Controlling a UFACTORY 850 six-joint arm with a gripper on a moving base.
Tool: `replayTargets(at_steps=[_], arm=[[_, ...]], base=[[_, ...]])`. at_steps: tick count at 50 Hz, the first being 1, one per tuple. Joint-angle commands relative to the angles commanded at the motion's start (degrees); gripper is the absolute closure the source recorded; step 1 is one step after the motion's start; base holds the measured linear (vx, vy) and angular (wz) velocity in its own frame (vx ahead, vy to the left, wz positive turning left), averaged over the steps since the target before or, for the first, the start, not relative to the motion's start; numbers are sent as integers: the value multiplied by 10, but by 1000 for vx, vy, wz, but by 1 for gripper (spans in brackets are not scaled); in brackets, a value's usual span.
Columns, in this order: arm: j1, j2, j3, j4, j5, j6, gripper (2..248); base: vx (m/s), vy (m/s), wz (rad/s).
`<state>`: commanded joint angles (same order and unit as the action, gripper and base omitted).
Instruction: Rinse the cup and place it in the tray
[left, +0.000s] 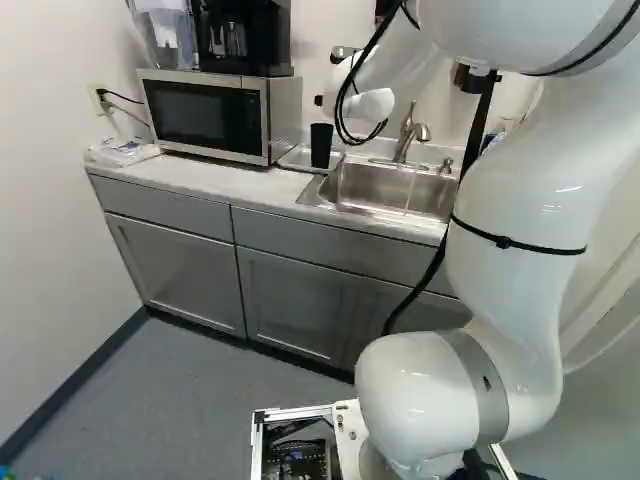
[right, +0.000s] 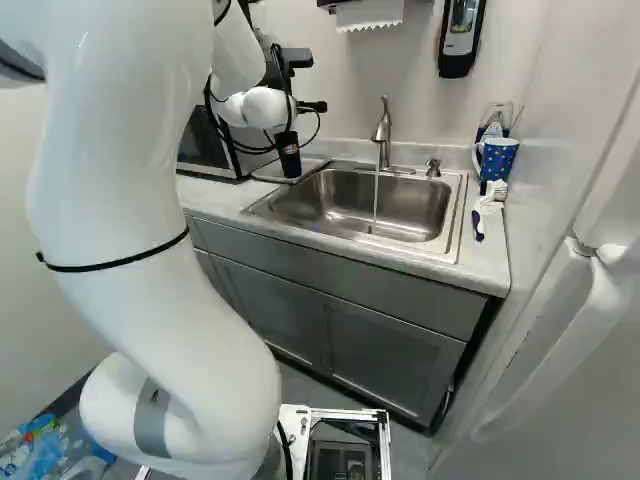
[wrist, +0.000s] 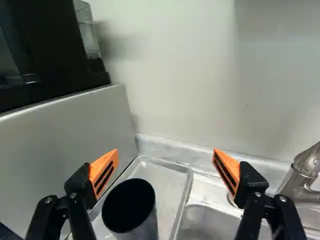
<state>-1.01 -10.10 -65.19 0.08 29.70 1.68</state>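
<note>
bright, diffuse light puts small glints on the white arm (left: 520, 195) and soft shadows on the wall (wrist: 180, 75).

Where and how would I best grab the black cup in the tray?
I'd take the black cup by its side wall just below the rim, coming from the front and slightly above, jaws toward the microwave and the sink. It stands upright, round, no handle showing, and the tray's low rim leaves its upper wall exposed.

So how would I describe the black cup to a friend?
Find the microwave on the counter; between it and the sink lies a shallow metal tray. The plain black cup stands in that tray, unlike the spotted blue mug on the sink's other side.
</note>
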Motion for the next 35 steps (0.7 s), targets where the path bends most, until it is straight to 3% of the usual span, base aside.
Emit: replayTargets(at_steps=[35], arm=[[-53,24,-16,0,0,0,3]], base=[[0,0,0]])
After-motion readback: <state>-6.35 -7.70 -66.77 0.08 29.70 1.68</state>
